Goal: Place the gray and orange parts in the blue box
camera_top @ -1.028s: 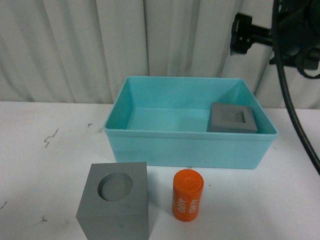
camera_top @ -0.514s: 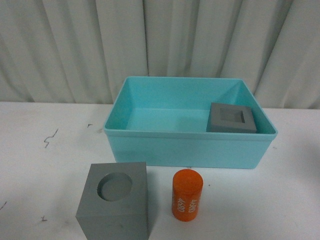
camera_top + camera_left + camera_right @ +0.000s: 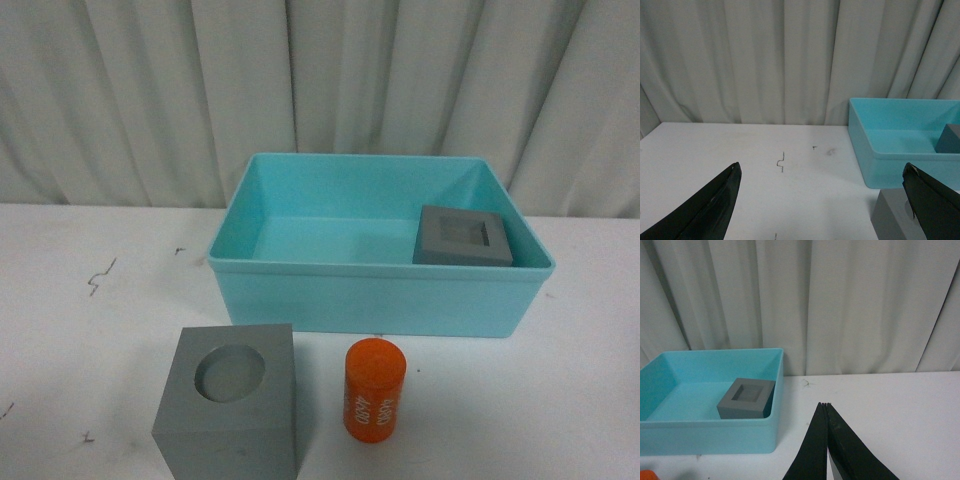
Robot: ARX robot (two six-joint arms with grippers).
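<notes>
The left claw (image 3: 821, 167) shows two smooth, matte black fingers (image 3: 710, 210) tapering to rounded tips, while the right claw (image 3: 825, 406) shows two flat black fingers narrowing to fine points.

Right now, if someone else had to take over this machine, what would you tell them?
Left gripper: open, holding nothing.
Right gripper: shut, holding nothing.
Done: the gray cube with the square recess sits inside the blue box, by its right wall.
To do: the gray cube with the round recess and the orange cylinder stand on the table in front of the box.
</notes>
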